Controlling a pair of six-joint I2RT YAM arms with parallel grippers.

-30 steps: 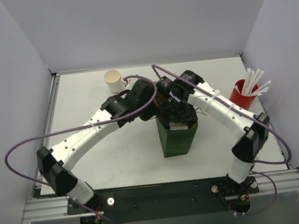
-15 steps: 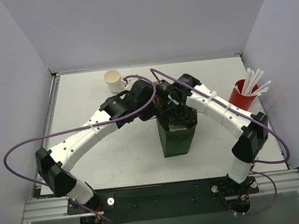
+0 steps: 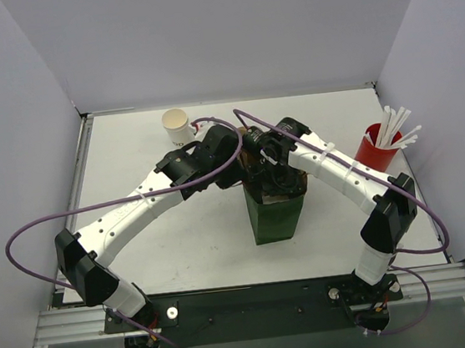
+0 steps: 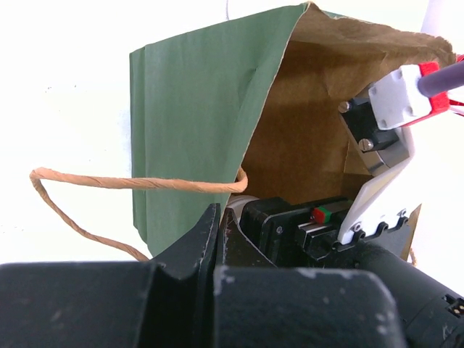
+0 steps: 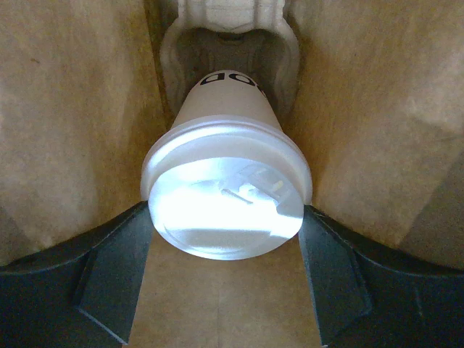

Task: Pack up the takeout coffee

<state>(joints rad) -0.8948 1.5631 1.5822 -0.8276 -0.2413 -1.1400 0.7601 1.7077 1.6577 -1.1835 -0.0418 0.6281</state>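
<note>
White table, pale walls on three sides. At its centre stands a green paper bag, with both arms bent over its open mouth. The left end effector has its fingers pressed together on the bag's rim, beside the twisted paper handle. The right end effector reaches down inside the bag, clamped on a lidded cup at the lid, one finger on each side. The cup's base sits in a moulded cardboard carrier. An open cup stands near the table's back edge, and a red cup of straws stands at the right.
</note>
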